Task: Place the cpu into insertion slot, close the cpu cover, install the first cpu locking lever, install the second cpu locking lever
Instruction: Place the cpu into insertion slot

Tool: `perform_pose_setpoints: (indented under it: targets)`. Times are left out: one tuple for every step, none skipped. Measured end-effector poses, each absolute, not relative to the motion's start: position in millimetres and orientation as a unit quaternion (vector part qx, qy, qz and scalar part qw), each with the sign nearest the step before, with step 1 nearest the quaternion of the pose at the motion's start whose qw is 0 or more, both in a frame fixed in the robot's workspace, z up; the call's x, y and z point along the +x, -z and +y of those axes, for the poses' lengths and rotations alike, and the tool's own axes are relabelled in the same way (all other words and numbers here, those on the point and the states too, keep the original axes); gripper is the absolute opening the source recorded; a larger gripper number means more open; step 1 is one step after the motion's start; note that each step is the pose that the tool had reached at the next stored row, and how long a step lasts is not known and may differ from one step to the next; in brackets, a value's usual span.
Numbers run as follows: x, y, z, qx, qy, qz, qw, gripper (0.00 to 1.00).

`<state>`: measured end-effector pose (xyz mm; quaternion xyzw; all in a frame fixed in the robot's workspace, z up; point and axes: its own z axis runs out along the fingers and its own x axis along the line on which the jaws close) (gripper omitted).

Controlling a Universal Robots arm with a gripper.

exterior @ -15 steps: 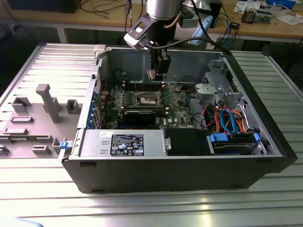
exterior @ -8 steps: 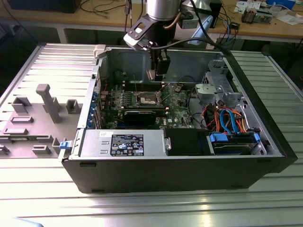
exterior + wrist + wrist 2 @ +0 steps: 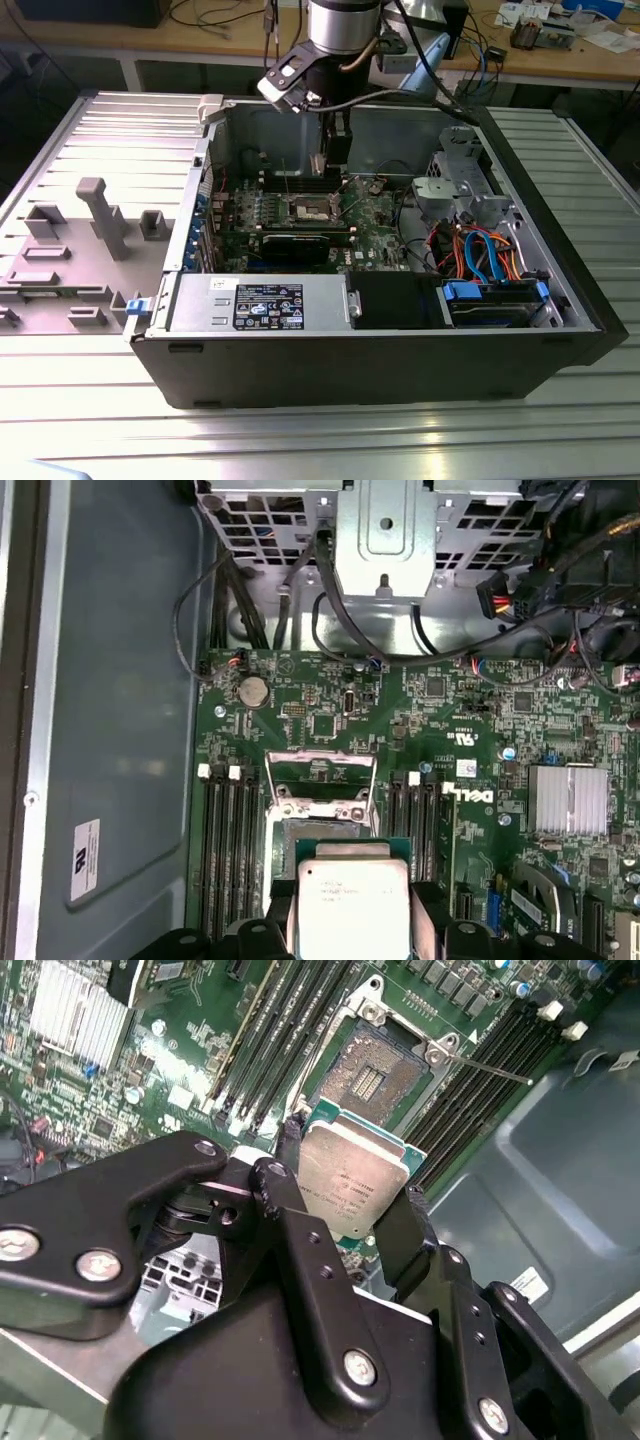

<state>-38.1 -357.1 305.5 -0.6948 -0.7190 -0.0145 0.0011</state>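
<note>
Currently clamped on the cpu: gripper closed against two opposite edges, one black finger on each side. Silver lid turned toward both wrist cameras, green edge showing around it. Held in the air above the motherboard, not seated. Hanging just short of the insertion slot, apart from it, and overlapping one edge of it in the first wrist view. Inside the slot's metal rim, a bare, pale contact field. On two sides of it, long black memory slots. Beyond the slot from the chip, cpu cover swung up and standing open, its square opening plain in the first wrist view. Thin lever angled away from the rim, out over the memory slots. Seen in the exterior view, reaching down into the open case, low over the far part of the board and close to the slot. Finned heatsink well apart from the slot. Outside the case, at the exterior view's left, a grey plastic part.
</note>
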Motion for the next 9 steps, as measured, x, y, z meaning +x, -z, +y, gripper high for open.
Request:
perform_pose_setpoints:
  targets:
    - [-38, -303, -357, -0.7, 0.014, -0.714, 0.001, 0.54]
    - [-39, -301, -357, -0.702, 0.013, -0.712, 0.001, 0.54]
    - [-40, -299, -357, -0.702, 0.013, -0.712, 0.001, 0.54]
    - [-42, -295, -355, -0.703, 0.012, -0.711, 0.001, 0.54]
    - [-44, -292, -355, -0.704, 0.012, -0.71, 0.001, 0.54]
    - [-44, -291, -355, -0.704, 0.012, -0.71, 0.001, 0.54]
    - [-45, -289, -354, -0.704, 0.011, -0.71, 0.001, 0.54]
    - [-45, -288, -354, -0.704, 0.011, -0.71, 0.001, 0.54]
    - [-45, -288, -354, -0.704, 0.011, -0.71, 0.001, 0.54]
